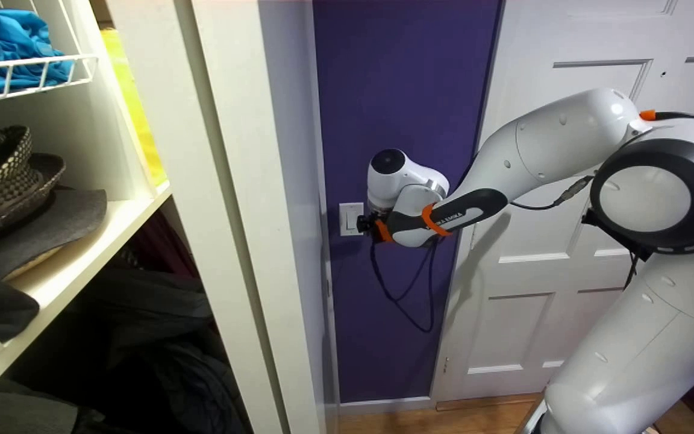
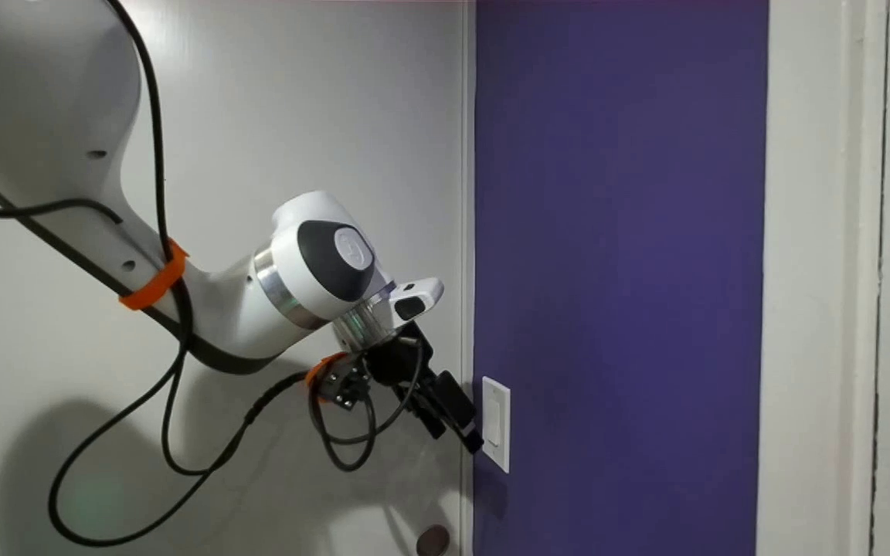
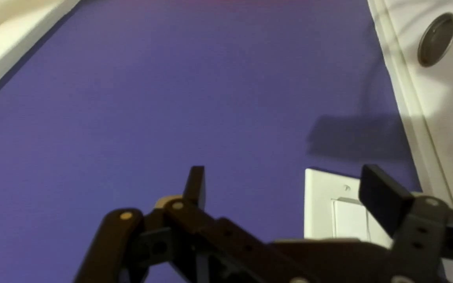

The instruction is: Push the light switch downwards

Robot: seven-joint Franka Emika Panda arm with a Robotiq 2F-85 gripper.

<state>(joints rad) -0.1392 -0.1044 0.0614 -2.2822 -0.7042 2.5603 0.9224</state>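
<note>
We see the gripper point(image 3: 283, 186) spread wide, empty, near the light switch point(image 3: 346, 218) at lower right of the wrist view, contact unclear, and judge the approach nearly done, the downward push yet to come.

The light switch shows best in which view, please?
An exterior view: nearly all of the light switch shows uncovered. Elsewhere, black hardware overlaps its right edge in an exterior view; the tool hides part of it in the wrist view.
</note>
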